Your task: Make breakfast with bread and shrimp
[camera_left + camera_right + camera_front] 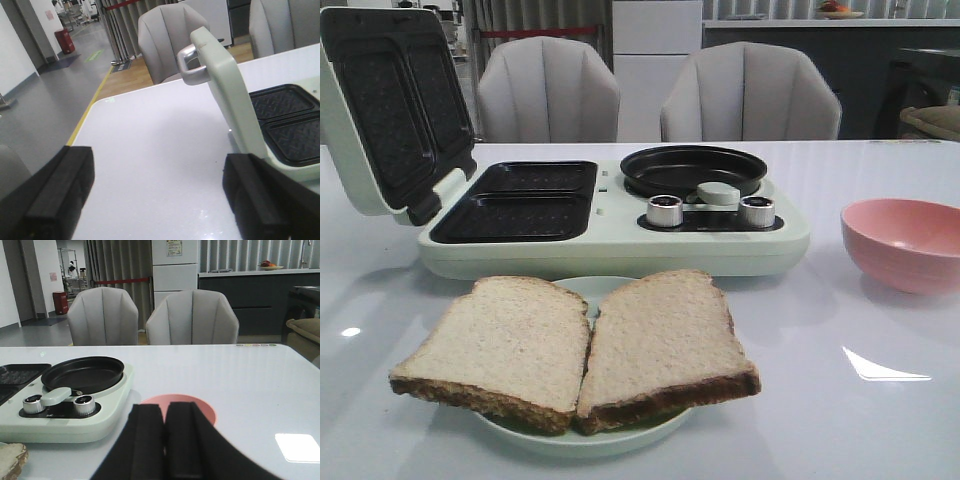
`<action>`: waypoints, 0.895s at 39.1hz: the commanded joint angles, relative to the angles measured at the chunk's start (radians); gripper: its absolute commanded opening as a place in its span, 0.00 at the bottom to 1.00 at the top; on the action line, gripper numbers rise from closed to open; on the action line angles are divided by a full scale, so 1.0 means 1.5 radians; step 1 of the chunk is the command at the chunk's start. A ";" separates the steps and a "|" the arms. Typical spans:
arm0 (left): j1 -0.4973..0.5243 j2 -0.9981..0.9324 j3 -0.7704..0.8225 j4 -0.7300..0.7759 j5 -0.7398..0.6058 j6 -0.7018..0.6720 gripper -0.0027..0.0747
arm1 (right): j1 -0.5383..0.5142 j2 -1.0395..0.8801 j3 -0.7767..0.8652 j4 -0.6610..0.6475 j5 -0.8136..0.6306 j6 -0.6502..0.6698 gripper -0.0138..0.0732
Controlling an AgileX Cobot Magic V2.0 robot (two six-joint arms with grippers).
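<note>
Two grey chairs [660, 95] stand behind the white table [880, 400] — a dark counter [820, 55] upper right, grey curtains [117, 267] upper left.

Clearance: centre of table [880, 400] blocked, sides open.
Breakfast maker [620, 225] spans mid-table, raised lid [390, 105] walls the left edge; bread [580, 345] plate at front edge; pink bowl [905, 240] near right edge. Front-right corner bare.
</note>
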 commanded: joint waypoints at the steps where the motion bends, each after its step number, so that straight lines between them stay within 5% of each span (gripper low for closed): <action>1: -0.027 0.015 -0.020 0.071 -0.021 -0.008 0.79 | -0.004 -0.013 -0.011 -0.007 -0.052 -0.002 0.33; 17: -0.201 0.154 -0.020 0.143 0.049 -0.008 0.79 | -0.004 -0.013 -0.011 -0.007 -0.052 -0.002 0.33; 35: -0.605 0.449 -0.027 0.339 0.139 -0.049 0.79 | -0.004 -0.013 -0.011 -0.007 -0.052 -0.002 0.33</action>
